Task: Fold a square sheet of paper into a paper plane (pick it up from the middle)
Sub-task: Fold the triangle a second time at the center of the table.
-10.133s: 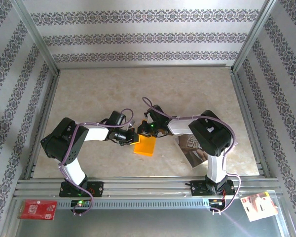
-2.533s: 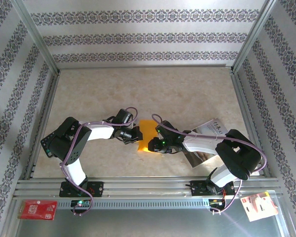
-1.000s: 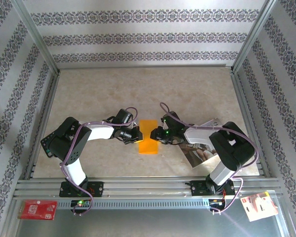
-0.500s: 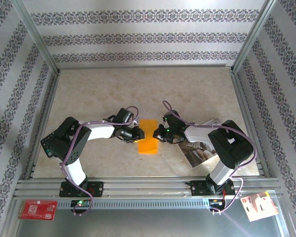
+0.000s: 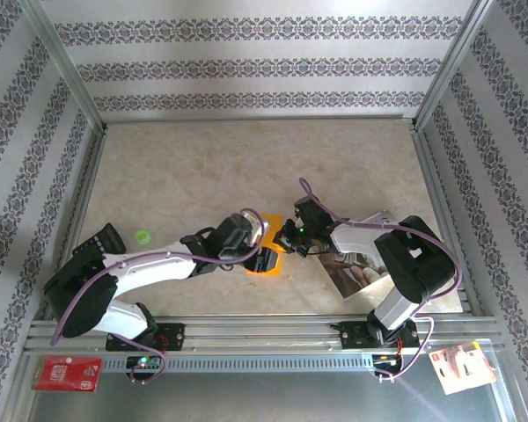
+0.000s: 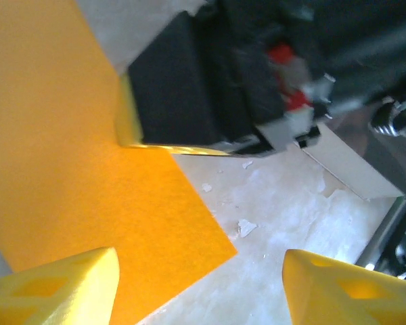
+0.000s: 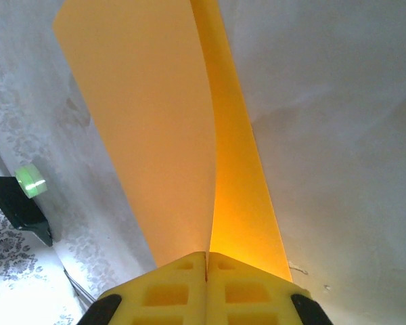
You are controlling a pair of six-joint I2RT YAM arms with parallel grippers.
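Right gripper [image 7: 206,256] tight on the one square sheet of paper [image 7: 155,135], left gripper [image 6: 199,284] wide apart, empty.

Orange paper [image 6: 68,169] fills the left side, its pointed corner over the marble table [image 6: 277,217]. Left gripper [image 6: 199,261]: yellow fingertips wide apart, one over paper's near edge, other to paper's right, above bare table. Black right gripper [image 6: 142,139] pinches paper's far right edge.
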